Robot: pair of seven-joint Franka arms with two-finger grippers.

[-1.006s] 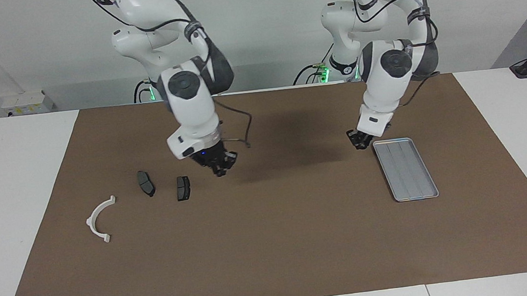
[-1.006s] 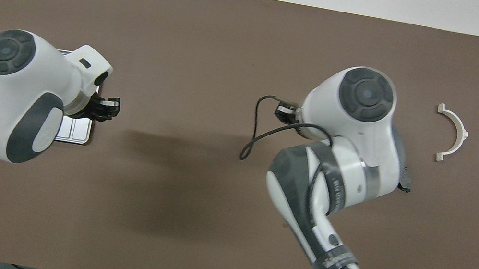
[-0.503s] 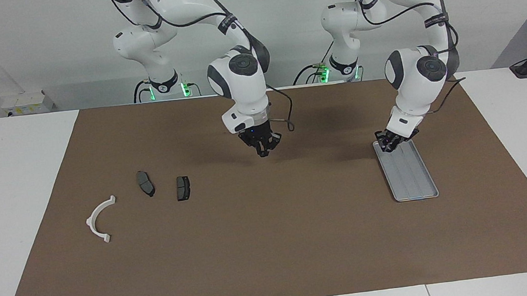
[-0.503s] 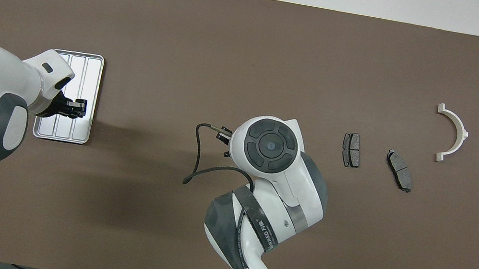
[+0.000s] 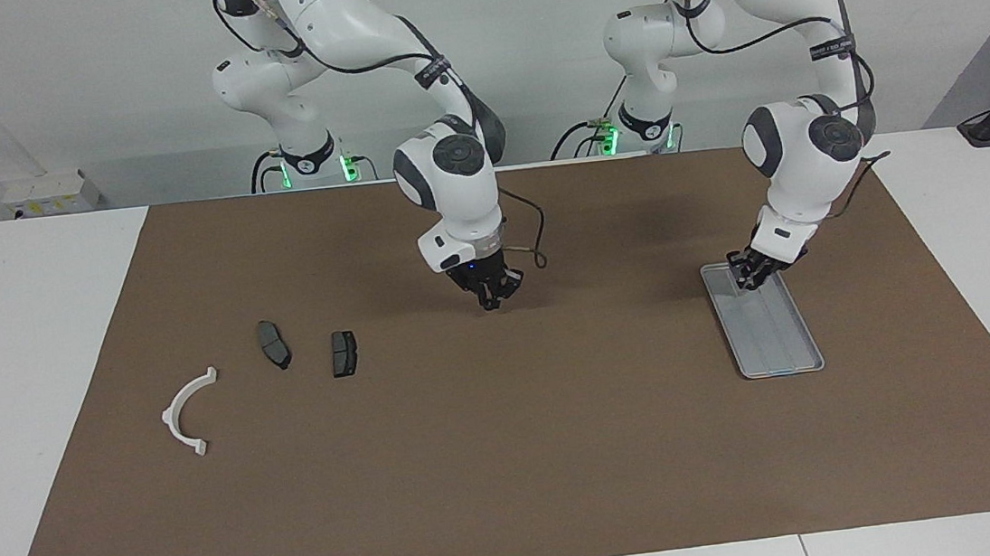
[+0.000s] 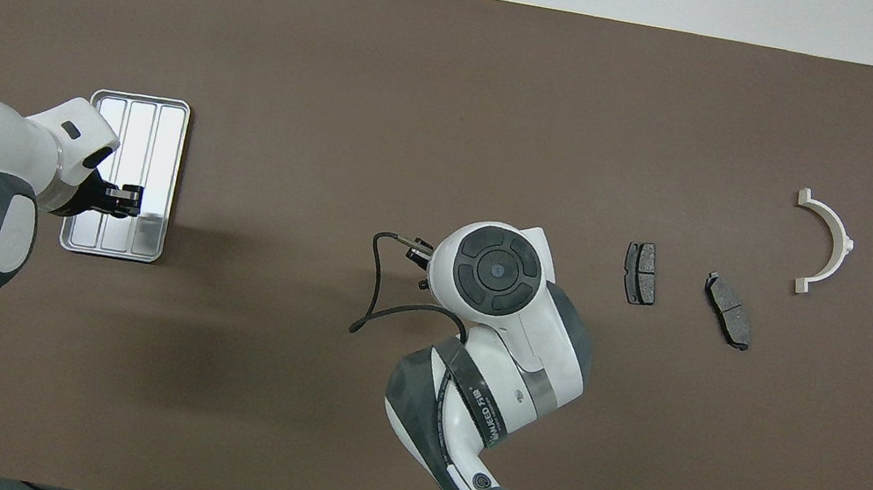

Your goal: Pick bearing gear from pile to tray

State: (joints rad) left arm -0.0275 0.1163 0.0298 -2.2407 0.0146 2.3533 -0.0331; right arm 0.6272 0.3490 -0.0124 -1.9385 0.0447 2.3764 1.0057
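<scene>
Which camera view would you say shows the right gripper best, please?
The facing view: the right gripper hangs in plain sight over bare brown mat, apart from both brake pads. In the overhead view the arm's own wrist hides it almost entirely.

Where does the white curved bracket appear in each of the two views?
Facing view: white curved bracket at the lower left, on the brown mat.
Overhead view: same bracket at the upper right.
Shared landmark: the two dark brake pads beside it, toward the tray.
</scene>
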